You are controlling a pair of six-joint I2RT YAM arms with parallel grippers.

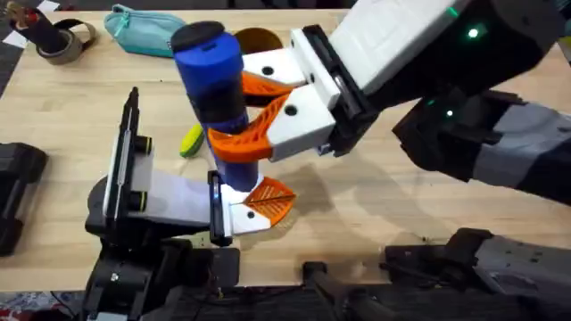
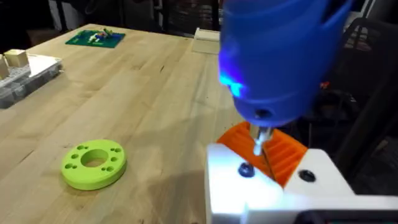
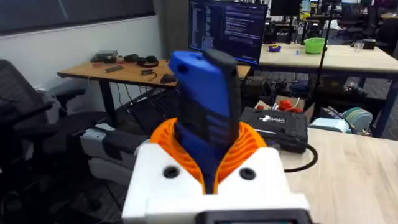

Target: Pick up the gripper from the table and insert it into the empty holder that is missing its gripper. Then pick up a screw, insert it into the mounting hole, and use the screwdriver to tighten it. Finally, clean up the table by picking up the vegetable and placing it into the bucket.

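My right gripper [image 1: 239,111] reaches in from the right, white fingers with orange pads shut on the blue screwdriver [image 1: 214,80], which it holds upright. In the right wrist view the screwdriver [image 3: 208,106] stands between the same pads. Its thin bit [image 2: 261,138] points down at the white gripper piece with an orange ribbed pad [image 2: 273,183], beside a dark screw head [image 2: 246,169]. That piece [image 1: 259,205] sits at the end of the left arm's black holder [image 1: 217,214]. The vegetable [image 1: 190,141] lies on the table [image 1: 71,107] behind it. The bucket [image 1: 259,40] is partly hidden at the back.
A lime-green disc with holes [image 2: 94,163] lies on the table near the white piece. A teal pouch [image 1: 143,31] and a roll of tape [image 1: 62,40] sit at the back left. A black block [image 1: 18,192] stands at the left edge.
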